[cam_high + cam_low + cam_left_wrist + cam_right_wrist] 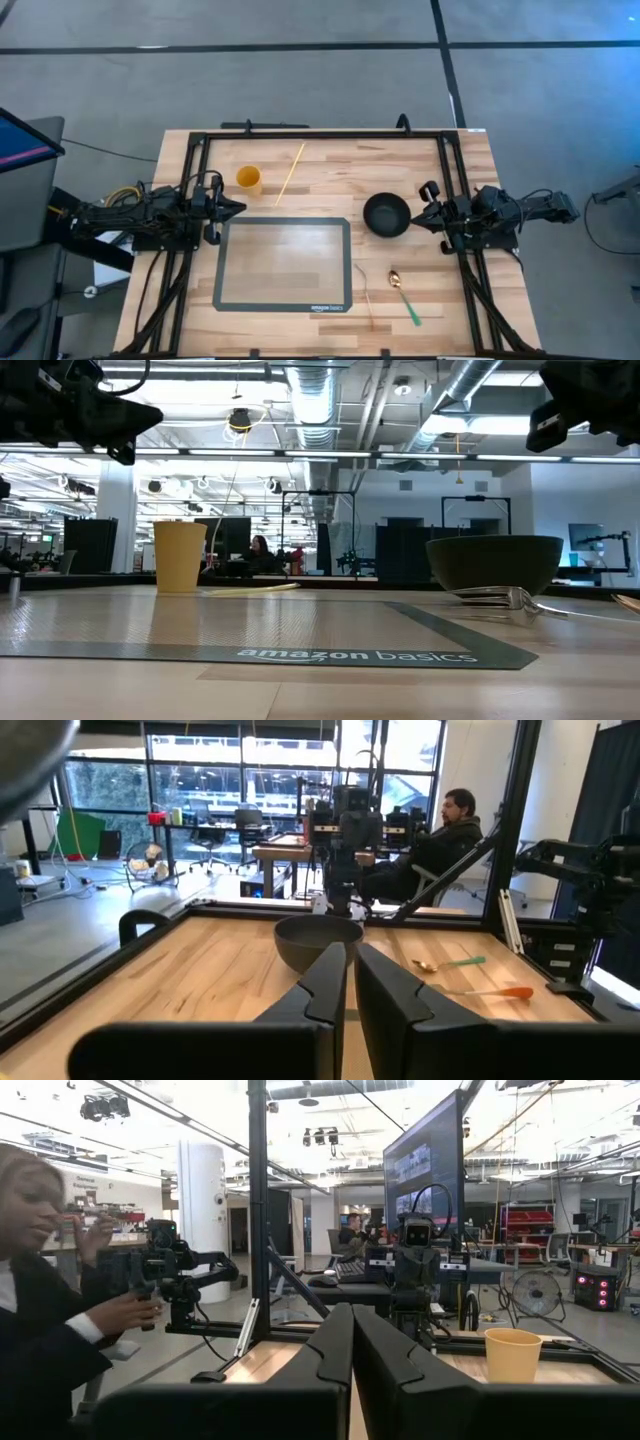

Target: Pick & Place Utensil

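Note:
A gold spoon with a green handle (pixel 405 297) lies flat on the table's near right part, also seen in the left wrist view (pixel 447 963). A thin fork (pixel 368 294) with an orange handle (pixel 497 991) lies beside it. A black bowl (pixel 387 215) stands right of the mat, and a yellow cup (pixel 248 179) stands on the far left. My left gripper (pixel 240 207) hovers shut at the mat's left edge (pixel 350 970). My right gripper (pixel 418 213) hovers shut just right of the bowl (pixel 352 1335). Neither touches anything.
A grey-framed mat (pixel 285 264) lies in the table's middle. A pale wooden stick (pixel 290 172) lies slanted near the far edge, right of the cup. A black frame (pixel 320 133) rims the table. People show beyond the table (pixel 40 1320) (pixel 440 840).

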